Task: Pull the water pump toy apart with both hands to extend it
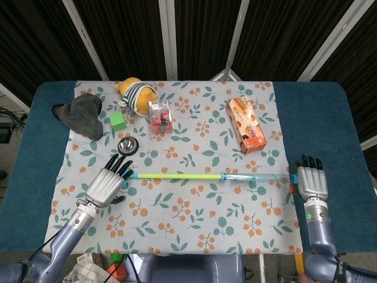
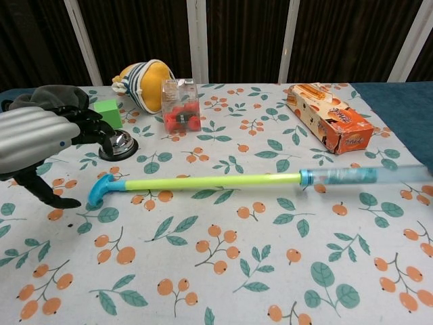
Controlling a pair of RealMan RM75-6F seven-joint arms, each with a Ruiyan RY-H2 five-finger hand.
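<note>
The water pump toy (image 1: 206, 175) lies flat on the flowered tablecloth (image 1: 194, 236), its long axis running from nine o'clock to three o'clock in the head view, yellow rod toward the left, clear blue tube toward the right. The left hand (image 1: 107, 184) sits just beside the curved blue handle (image 2: 101, 189), fingers spread and holding nothing; the handle lies at about two o'clock from its palm. The right hand (image 1: 310, 180) is at the tube's far end, but its fingers are open, not closed on it. The toy already looks fully drawn out.
</note>
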